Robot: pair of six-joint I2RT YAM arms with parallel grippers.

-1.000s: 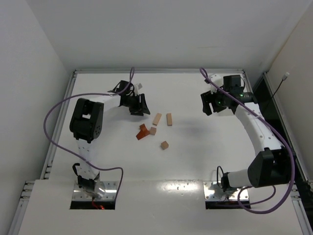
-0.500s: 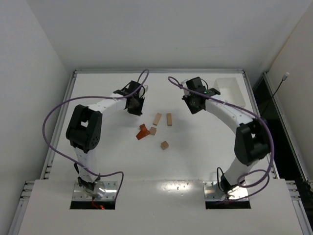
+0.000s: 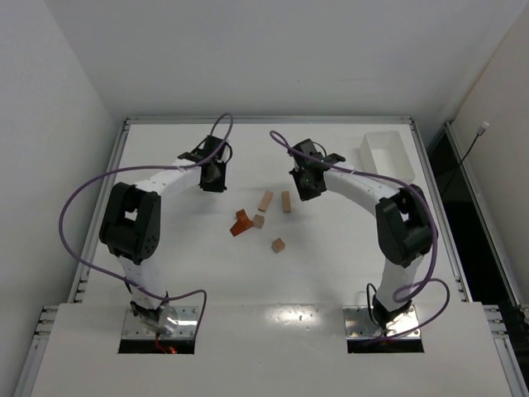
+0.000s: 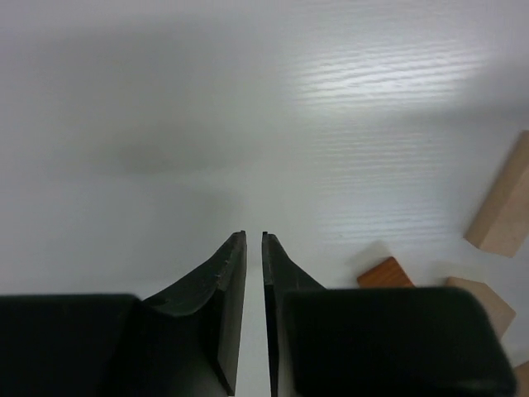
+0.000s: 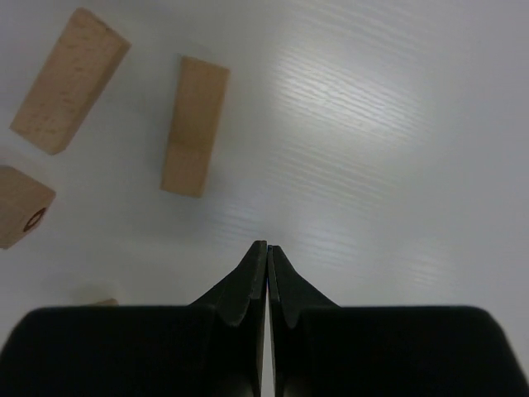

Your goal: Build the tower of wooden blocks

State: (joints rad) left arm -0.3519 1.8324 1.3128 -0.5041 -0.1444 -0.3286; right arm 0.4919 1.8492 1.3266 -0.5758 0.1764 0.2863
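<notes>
Blocks: the wood blocks [image 3: 265, 201] lay loose, unstacked; likely light, hard and smooth, best pinched across the long flat sides.
Left gripper [image 4: 254, 238]: all but pressed together, empty.
Right gripper [image 5: 268, 246]: pressed together, empty.

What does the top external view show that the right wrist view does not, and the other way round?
Only top external: the white tray, the left claw and the reddish-brown blocks. Only right wrist: a small hole in the face of the tan cube. Both: the right claw, shut and empty, and two tan bars lying flat, apart from each other.
</notes>
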